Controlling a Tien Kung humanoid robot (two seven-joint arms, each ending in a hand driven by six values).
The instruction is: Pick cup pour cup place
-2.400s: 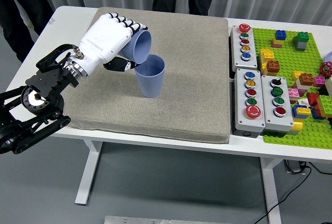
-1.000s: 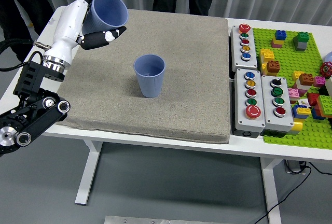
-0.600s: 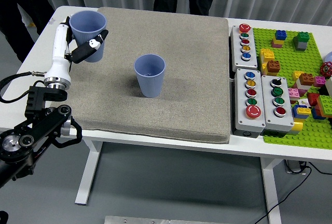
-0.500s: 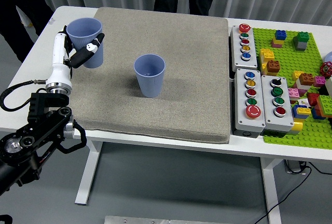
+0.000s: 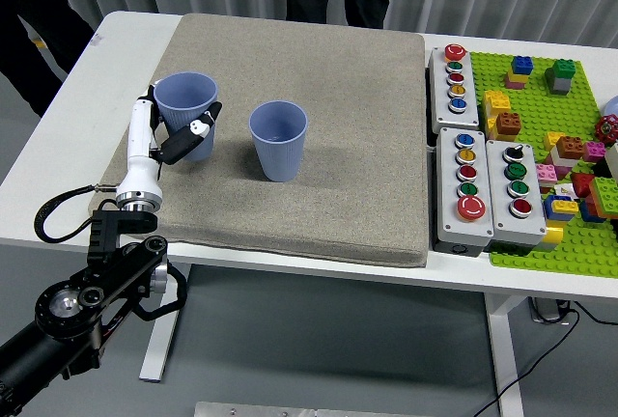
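Grey mat: covers most of the white table; taken here as the landmark for all places below.

Left arm: black, enters from the lower left corner, below and outside the mat's near-left corner; forearm rises steeply to a white wrist at the mat's left edge.

Left hand: white, seen edge-on over the mat's left part, palm turned toward the held cup. Fingers are wrapped around the cup's side; a black-tipped thumb crosses its front wall.

Held cup: blue, upright, mouth up, on the mat's left part, near-left of the centre. Whether its base already touches the mat cannot be told.

Second cup: blue, upright, standing free near the mat's centre, just right of the held cup and apart from it.

Step in hand, as judged: placing. To do it well, keep the cup vertical, lower it until the base sits flat on the soft mat, then spread the fingers evenly and draw the hand away leftward, so the thumb does not drag the wall or tip it toward the second cup.

Right hand: not visible.
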